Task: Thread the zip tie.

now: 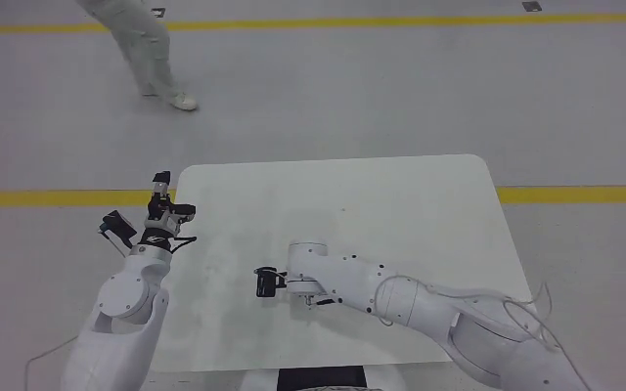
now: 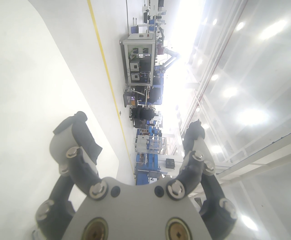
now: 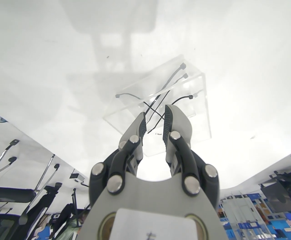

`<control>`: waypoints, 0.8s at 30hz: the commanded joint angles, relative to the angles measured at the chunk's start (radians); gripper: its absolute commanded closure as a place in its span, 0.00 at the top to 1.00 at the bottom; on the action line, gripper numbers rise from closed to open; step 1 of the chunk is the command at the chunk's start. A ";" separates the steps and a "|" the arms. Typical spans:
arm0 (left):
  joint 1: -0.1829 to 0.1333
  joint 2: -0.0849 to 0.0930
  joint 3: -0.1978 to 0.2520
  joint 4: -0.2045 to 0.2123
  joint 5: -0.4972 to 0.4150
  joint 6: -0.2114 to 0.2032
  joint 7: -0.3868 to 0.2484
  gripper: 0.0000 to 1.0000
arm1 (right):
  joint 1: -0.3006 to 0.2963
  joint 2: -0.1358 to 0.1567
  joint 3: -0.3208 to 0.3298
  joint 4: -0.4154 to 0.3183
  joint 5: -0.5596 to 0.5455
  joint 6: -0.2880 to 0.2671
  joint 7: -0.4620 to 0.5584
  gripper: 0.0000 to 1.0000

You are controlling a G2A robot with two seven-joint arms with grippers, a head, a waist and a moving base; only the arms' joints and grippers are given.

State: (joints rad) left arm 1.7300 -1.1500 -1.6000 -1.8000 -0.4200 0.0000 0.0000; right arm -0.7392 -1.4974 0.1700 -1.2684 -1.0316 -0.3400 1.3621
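Several black zip ties (image 3: 181,66) lie crossed inside a clear plastic box (image 3: 205,113) on the white table (image 1: 391,215). My right gripper (image 3: 155,111) hangs just above the box. It is open, with a narrow gap between its ribbed pads (image 3: 167,122) and nothing between them. The ties' tails show through that gap. From above, the right gripper (image 1: 265,282) sits over the table's front-left part. My left gripper (image 2: 137,121) is wide open and empty. It is raised at the table's left edge (image 1: 171,195), pointing away from the table.
The table's rounded left corner (image 2: 43,20) lies close to the left gripper. A yellow floor line (image 1: 548,194) runs behind the table on both sides. The back and right parts of the tabletop are bare.
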 commanded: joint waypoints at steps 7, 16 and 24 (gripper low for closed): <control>0.000 0.000 0.000 0.000 0.000 0.000 0.000 1.00 | -0.003 -0.018 0.000 0.032 -0.010 0.000 -0.007 0.20; 0.000 0.000 0.000 0.000 0.000 0.000 0.000 1.00 | -0.006 -0.039 0.000 0.067 -0.017 0.000 -0.002 0.12; 0.000 0.000 0.000 0.000 0.000 0.000 0.000 1.00 | -0.005 -0.048 0.000 0.082 -0.016 0.000 -0.006 0.00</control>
State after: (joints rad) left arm 1.7300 -1.1500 -1.6000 -1.8000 -0.4200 0.0000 0.0000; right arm -0.7433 -1.5449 0.1700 -1.1857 -1.0486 -0.3400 1.3549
